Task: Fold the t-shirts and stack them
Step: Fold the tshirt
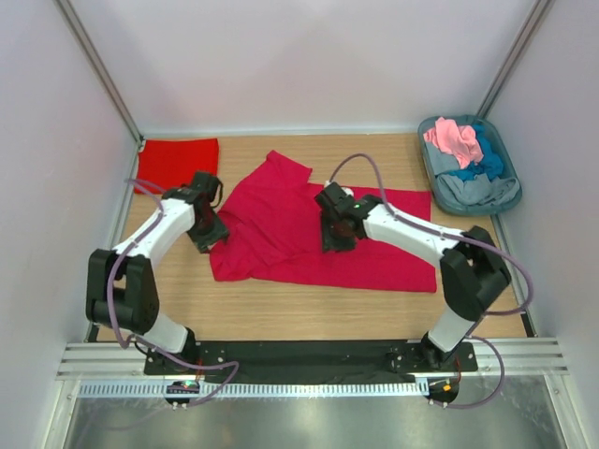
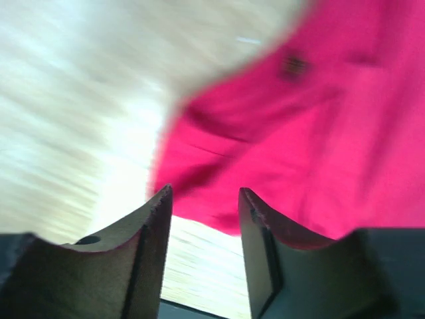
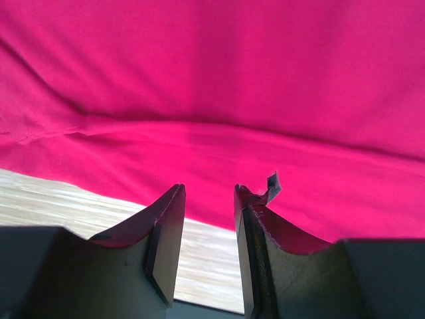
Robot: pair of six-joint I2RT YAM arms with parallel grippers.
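A crimson t-shirt [image 1: 299, 234] lies spread and partly rumpled across the middle of the table. A scarlet t-shirt [image 1: 178, 161] lies folded flat at the back left. My left gripper [image 1: 208, 238] hangs at the crimson shirt's left edge; in the left wrist view it [image 2: 202, 196] is open, with bare wood in its gap and the crimson cloth [image 2: 319, 133] just beyond. My right gripper [image 1: 337, 238] is over the shirt's middle; in the right wrist view it [image 3: 208, 189] is open and empty, above a cloth edge [image 3: 212, 80].
A grey-blue oval tub [image 1: 422, 150] stands at the back right, holding crumpled pink [image 1: 454, 138], blue [image 1: 487, 164] and grey [image 1: 473, 192] shirts. White walls close in the table [image 1: 281, 304] on three sides. The arm bases sit along the near edge.
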